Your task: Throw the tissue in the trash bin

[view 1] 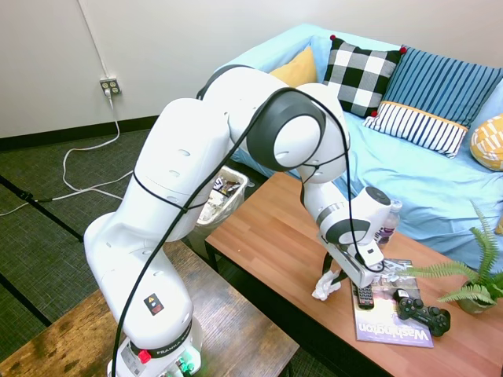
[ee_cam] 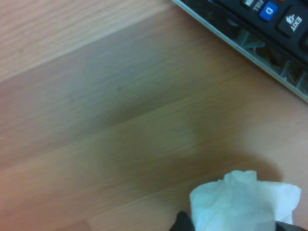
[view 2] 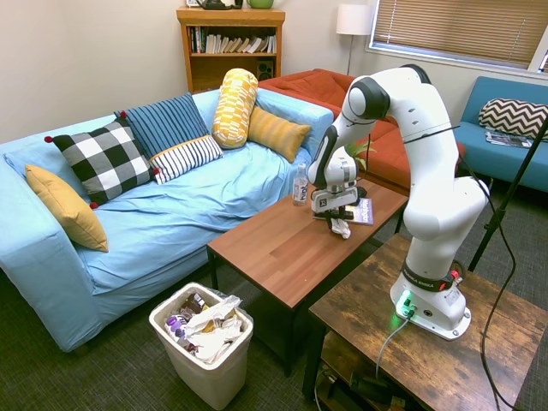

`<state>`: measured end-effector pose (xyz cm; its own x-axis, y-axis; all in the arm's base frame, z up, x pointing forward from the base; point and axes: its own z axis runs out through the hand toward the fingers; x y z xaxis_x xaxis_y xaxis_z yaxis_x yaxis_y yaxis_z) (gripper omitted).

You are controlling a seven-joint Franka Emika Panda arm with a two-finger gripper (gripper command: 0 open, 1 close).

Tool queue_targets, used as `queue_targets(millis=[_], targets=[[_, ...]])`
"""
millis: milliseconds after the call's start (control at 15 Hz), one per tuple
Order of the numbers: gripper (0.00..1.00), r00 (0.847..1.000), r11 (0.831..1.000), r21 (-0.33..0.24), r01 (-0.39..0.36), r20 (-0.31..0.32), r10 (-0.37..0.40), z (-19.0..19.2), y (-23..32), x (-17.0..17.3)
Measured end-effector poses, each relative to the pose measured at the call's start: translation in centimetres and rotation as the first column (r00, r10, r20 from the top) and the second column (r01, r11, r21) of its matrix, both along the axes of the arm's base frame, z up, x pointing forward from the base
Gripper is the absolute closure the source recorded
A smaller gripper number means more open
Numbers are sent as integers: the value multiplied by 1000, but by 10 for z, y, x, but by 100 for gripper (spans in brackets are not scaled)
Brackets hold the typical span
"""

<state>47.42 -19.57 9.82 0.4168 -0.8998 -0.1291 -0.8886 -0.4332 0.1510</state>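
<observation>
The tissue (view 1: 324,287) is a small crumpled white wad at the near edge of the wooden coffee table (view 1: 275,236), next to a magazine. My gripper (view 1: 333,272) points down onto it, and its dark fingers are closed around the wad's upper end, whose lower end is at the tabletop. The second exterior view shows the same: gripper (view 2: 337,217) directly over the tissue (view 2: 341,229). In the wrist view the tissue (ee_cam: 243,202) shows close over the wood. The trash bin (view 2: 204,375), white and full of wrappers, stands on the floor off the table's other end; its rim (view 1: 244,184) shows behind my arm.
A black remote (view 1: 363,297), a magazine (view 1: 391,316) and a game controller (view 1: 423,312) lie just beside the tissue. A water bottle (view 1: 387,223) and a potted fern (view 1: 471,284) stand further along. A blue sofa (view 2: 171,214) borders the table's far side.
</observation>
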Motion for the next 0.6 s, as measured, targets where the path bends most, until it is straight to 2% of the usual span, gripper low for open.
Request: queue_targets(millis=[600], targets=[[100,1000,1000,14,-22,-5,23,-1,7,1]])
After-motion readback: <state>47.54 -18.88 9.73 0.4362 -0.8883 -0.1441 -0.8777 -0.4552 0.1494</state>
